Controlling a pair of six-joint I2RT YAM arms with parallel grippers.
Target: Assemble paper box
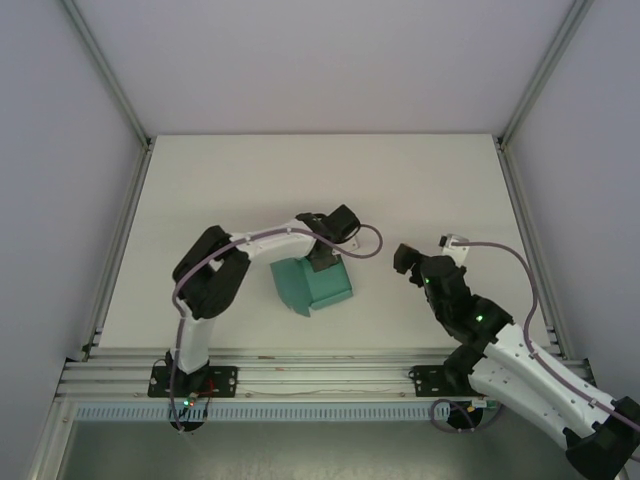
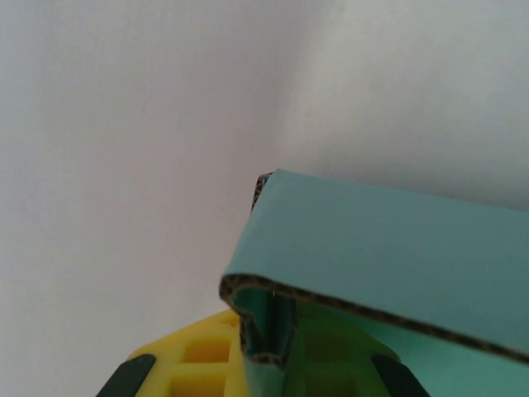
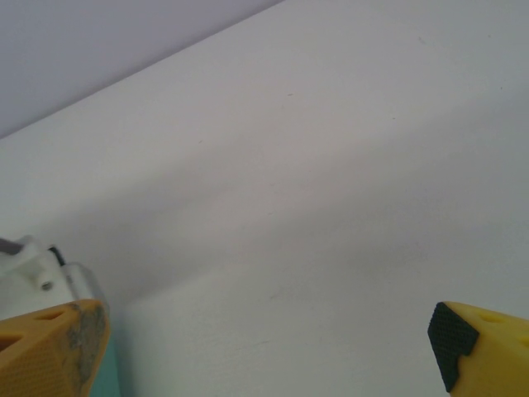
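L gripper (image 1: pixel 323 262) was clamped on the far wall of the paper box (image 1: pixel 315 287), mid-table (image 1: pixel 300 180); R gripper (image 3: pixel 269 347) stood apart, off to its right. Best approach, imo: L pins wall firm, R comes in low & square to fold next flap

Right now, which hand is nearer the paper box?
Left. The left hand is shut on the paper box at its far edge. The right hand hangs open off to the box's right, apart from it.
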